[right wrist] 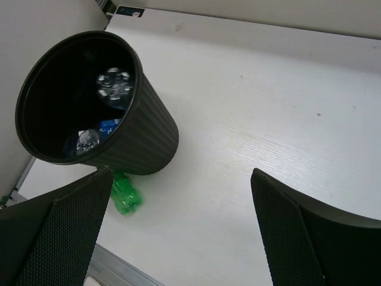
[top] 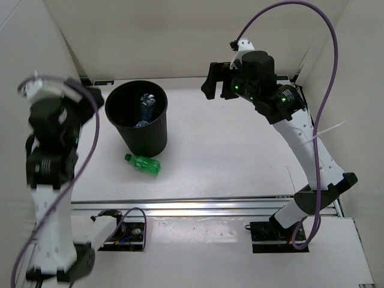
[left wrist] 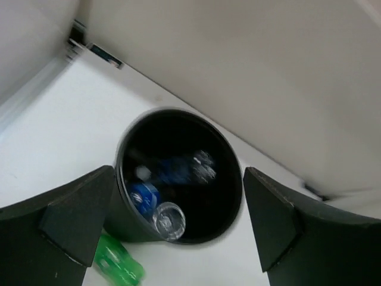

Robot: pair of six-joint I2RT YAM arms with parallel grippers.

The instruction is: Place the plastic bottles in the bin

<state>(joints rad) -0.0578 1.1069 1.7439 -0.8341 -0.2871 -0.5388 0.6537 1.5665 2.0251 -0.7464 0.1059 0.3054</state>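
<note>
From the top view, the bin [top: 144,141] stands upright at about ten o'clock on the bench [top: 240,156]. Clear bottles [top: 146,107] lie inside it, and a blue label shows among them. The green bottle [top: 143,164] lies on its side on the bench at the bin's six o'clock, just beside the base. The right tool [top: 217,84] hangs in the air at the bin's three o'clock, well apart from it, with its jaws spread and nothing between them. The left arm [top: 51,138] rises at the bin's nine o'clock; its tool is hard to make out here.

From the left wrist, the left tool [left wrist: 177,173] is spread wide and empty, looking down into the bin [left wrist: 128,223]. The view is somewhat blurred. Inside lie the clear bottles [left wrist: 169,219], one with a blue label at about seven o'clock within the rim and another towards one o'clock. The green bottle [left wrist: 116,265] lies at the bin's seven o'clock, against its wall.

From the right wrist, the right tool [right wrist: 181,173] is wide apart and holds nothing. The bin [right wrist: 146,137] sits at ten o'clock in the view with the clear bottles [right wrist: 113,83] inside. The green bottle [right wrist: 125,193] peeks out at its six o'clock, on the bench [right wrist: 268,119].
</note>
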